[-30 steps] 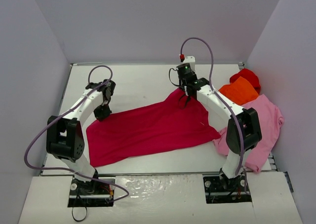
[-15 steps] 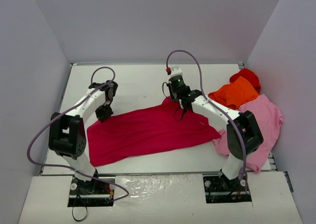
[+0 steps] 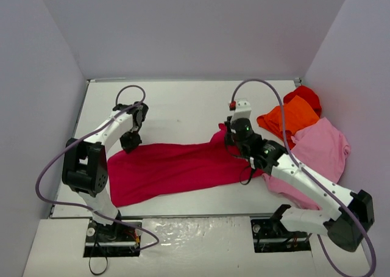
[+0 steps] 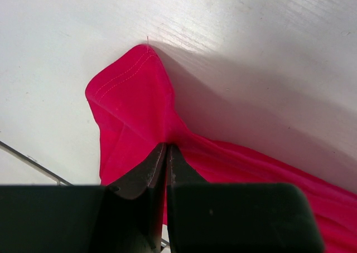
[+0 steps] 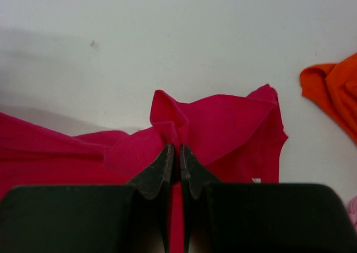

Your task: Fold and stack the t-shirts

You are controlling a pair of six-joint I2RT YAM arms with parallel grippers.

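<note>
Nearer now, right tool [image 5: 174,149] (with shirt [image 3: 170,167])

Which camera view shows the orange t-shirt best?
The top external view: the orange t-shirt lies in plain sight there, crumpled between the bright red shirt and the light pink shirt. The right wrist view catches only one part at its right border. The left wrist view shows none of it.

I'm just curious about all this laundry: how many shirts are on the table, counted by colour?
crimson shirt: 1
orange shirt: 1
light pink shirt: 1
bright red shirt: 1
Total: 4
</note>
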